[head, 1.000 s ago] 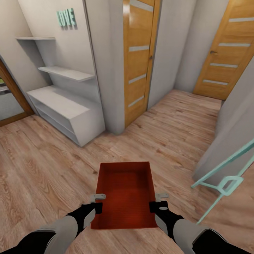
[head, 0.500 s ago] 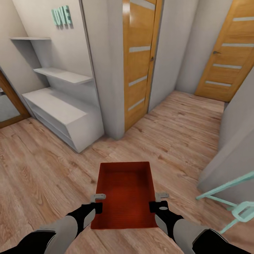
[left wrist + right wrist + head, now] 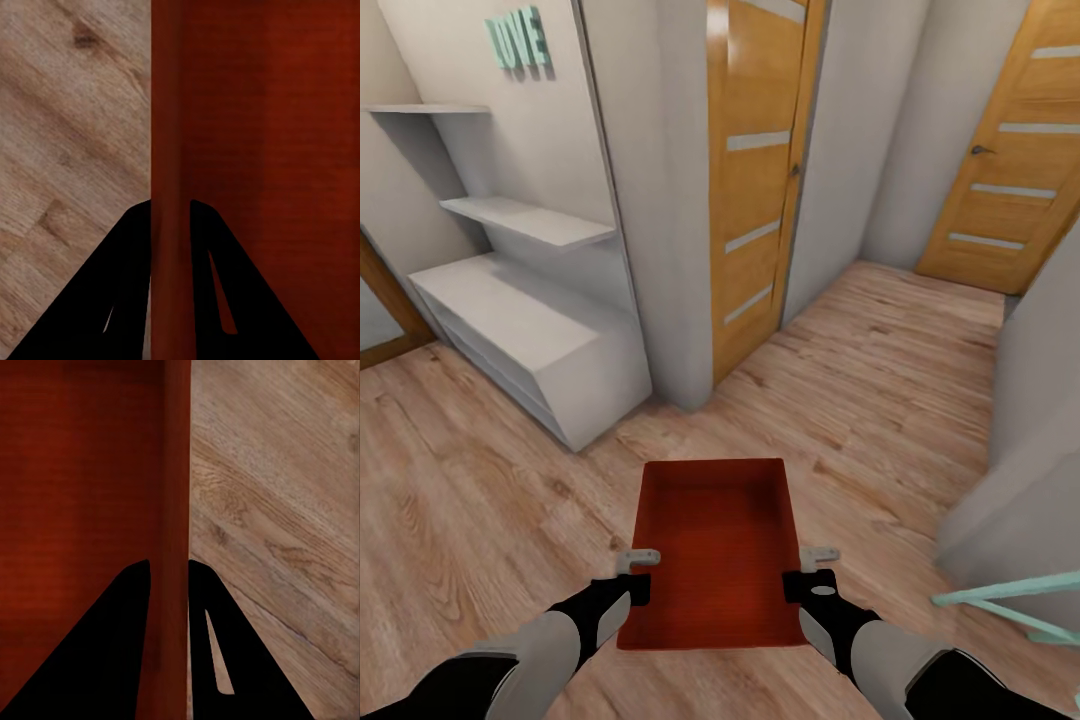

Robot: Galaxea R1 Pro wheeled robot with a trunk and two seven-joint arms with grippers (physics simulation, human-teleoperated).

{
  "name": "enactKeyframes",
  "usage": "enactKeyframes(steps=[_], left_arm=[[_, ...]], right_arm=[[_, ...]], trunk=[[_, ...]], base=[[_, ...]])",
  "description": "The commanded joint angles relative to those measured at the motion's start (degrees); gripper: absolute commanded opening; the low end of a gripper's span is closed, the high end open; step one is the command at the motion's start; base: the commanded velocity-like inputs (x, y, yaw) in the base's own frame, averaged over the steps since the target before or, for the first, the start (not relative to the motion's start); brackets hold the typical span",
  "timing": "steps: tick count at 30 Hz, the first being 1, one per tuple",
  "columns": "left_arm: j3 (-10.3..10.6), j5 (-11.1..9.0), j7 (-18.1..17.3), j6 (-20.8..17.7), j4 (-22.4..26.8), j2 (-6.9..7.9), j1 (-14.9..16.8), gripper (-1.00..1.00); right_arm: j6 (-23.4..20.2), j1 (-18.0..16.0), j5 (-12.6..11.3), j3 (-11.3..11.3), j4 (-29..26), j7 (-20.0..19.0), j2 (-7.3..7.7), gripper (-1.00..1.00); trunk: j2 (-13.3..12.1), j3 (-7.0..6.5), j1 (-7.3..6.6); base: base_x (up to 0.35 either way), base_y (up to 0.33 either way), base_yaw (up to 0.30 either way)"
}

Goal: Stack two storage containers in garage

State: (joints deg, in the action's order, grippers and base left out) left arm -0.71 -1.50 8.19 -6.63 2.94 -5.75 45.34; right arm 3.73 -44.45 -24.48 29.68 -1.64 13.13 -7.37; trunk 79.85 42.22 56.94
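Observation:
One orange-red storage container (image 3: 715,545) hangs in front of me over light wood-plank flooring, carried between both arms. My left gripper (image 3: 637,578) is shut on its left wall, whose rim (image 3: 171,150) runs between the black fingers (image 3: 127,270) in the left wrist view. On the opposite side my right gripper (image 3: 807,577) is shut on the right wall (image 3: 174,495), with a black finger (image 3: 120,637) on either side of it. The container looks empty. The second container is out of view.
A white shelf unit (image 3: 525,330) with teal letters above stands at the left. Ahead, an orange-wood door (image 3: 755,180) with pale slits stands closed beside a white wall end (image 3: 660,200). Another such door (image 3: 1010,150) closes the corridor at the far right. A teal frame (image 3: 1010,600) pokes in at lower right.
The whole view has shifted: shelf unit and teal frame slid outward and lower, the doors came nearer, so I am rolling forward. Container and both grippers keep their places relative to me.

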Motion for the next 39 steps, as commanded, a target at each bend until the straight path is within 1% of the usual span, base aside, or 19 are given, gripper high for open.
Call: enactKeyframes(steps=[1, 39], left_arm=[[1.2, 0.5, 0.5, 0.6, 0.3, 1.38, 0.0, -1.00], [1.2, 0.6, 0.5, 0.6, 0.3, 1.36, 0.0, -1.00]], right_arm=[[0.2, 0.0, -1.3, -0.1, 1.1, 0.1, -0.01, -1.00], [0.2, 0.0, -1.3, -0.1, 1.1, 0.1, -0.01, -1.00]], trunk=[[0.0, 0.04, 0.03], [0.0, 0.04, 0.03]], base=[[0.323, 0.000, -0.053], [0.323, 0.000, -0.178]])
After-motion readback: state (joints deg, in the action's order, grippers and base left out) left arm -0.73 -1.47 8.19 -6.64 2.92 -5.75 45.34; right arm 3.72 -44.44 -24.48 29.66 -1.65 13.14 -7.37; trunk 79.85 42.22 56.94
